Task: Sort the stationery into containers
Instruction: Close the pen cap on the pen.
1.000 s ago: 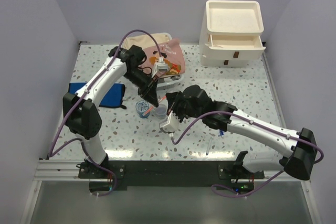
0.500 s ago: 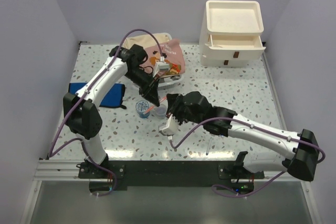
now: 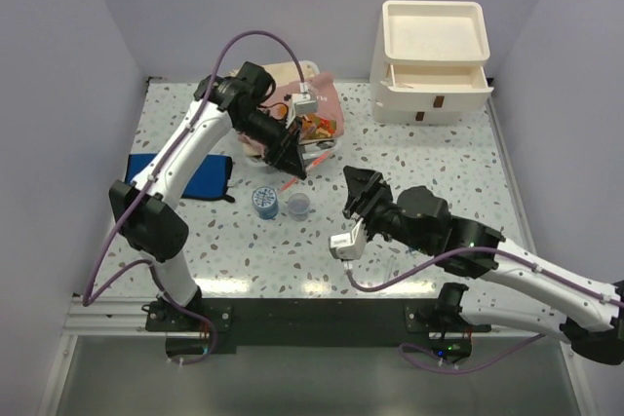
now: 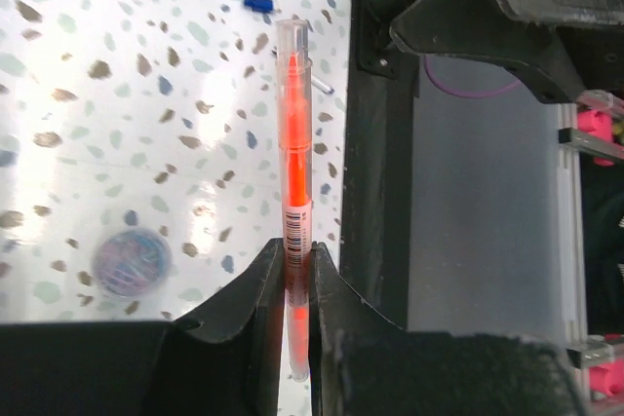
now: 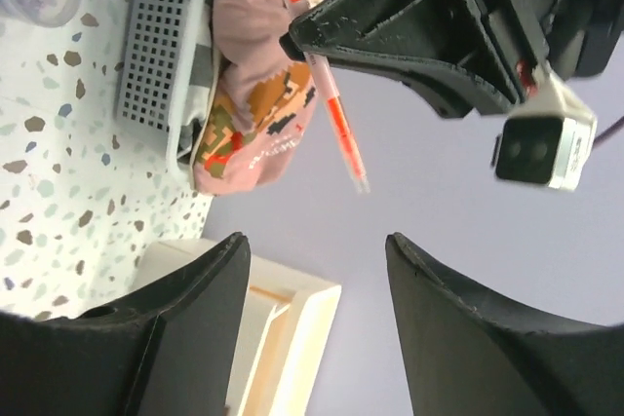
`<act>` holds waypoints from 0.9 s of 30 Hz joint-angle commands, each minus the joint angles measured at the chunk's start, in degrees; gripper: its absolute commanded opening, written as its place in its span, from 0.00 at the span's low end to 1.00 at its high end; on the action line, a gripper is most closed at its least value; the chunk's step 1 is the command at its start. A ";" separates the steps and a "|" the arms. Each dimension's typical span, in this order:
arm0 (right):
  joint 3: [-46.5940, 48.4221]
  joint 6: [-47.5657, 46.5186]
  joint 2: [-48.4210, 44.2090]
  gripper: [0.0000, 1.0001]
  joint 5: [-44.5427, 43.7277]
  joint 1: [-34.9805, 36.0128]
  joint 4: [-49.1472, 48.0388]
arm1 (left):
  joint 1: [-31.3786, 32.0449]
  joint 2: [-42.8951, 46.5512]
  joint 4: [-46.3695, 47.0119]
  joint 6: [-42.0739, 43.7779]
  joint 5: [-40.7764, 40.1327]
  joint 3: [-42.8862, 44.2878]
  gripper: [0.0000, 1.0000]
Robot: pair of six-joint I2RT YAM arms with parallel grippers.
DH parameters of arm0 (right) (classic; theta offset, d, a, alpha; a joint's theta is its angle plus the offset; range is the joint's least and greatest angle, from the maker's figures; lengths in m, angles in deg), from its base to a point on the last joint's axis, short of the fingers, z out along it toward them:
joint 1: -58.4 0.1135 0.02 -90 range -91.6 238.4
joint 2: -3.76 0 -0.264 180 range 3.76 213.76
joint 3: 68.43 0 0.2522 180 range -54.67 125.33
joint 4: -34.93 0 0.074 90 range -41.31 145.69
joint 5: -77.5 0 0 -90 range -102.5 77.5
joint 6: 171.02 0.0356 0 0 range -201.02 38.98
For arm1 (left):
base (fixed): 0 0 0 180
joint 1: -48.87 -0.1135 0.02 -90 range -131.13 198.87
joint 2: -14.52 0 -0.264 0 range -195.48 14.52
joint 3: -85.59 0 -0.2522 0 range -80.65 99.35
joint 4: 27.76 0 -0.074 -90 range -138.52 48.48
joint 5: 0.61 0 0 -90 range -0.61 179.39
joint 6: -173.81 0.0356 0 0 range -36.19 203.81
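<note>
My left gripper point(image 3: 290, 163) point(image 4: 297, 265) is shut on an orange pen point(image 4: 295, 153) point(image 3: 292, 183) and holds it above the table beside the clothes basket. The pen also shows in the right wrist view point(image 5: 337, 114), sticking out of the left gripper point(image 5: 292, 46). My right gripper point(image 3: 355, 192) point(image 5: 317, 270) stands open and empty, to the right of the pen and apart from it. A blue tape roll point(image 3: 264, 201) and a tiny clear cup point(image 3: 298, 204) sit on the table below the left gripper. The cream drawer unit point(image 3: 434, 60) point(image 5: 283, 338) stands at the back right, its upper drawer pulled out.
A clear basket point(image 3: 314, 151) point(image 5: 161, 46) of pink and beige clothes point(image 3: 312, 104) point(image 5: 253, 114) sits at the back centre. A blue cloth point(image 3: 195, 175) lies at the left. A small blue piece point(image 4: 257, 4) lies near the front rail.
My right gripper has opened and drawn back to the right, away from the orange pen. My left gripper has carried the pen up and toward the basket.
</note>
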 commanded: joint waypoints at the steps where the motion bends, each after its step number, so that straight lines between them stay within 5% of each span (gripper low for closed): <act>1: 4.76 24.41 1.41 0.65 -10.69 -0.21 -1.26 | 0.41 -3.50 2.67 0.11 -1.74 9.52 0.00; 8: 7.74 46.56 2.20 0.76 -9.39 -4.50 -5.83 | 0.50 -9.31 6.10 -2.97 -4.11 20.95 0.00; 12: 15.03 59.64 7.90 0.76 -6.40 -13.53 -6.98 | 0.32 -11.86 9.17 -4.90 -4.55 22.63 0.00; 19: 36.92 91.66 24.61 0.61 18.36 -32.28 -1.69 | -2.14 -12.04 20.34 -11.84 -3.59 19.89 0.00; 22: 37.02 99.93 26.37 0.64 24.27 -35.44 -3.72 | -2.57 -13.71 22.97 -14.65 -3.33 22.19 0.00; 27: 32.99 110.49 26.11 0.65 30.14 -39.22 -7.05 | -6.35 -13.97 40.96 -31.59 6.41 18.42 0.00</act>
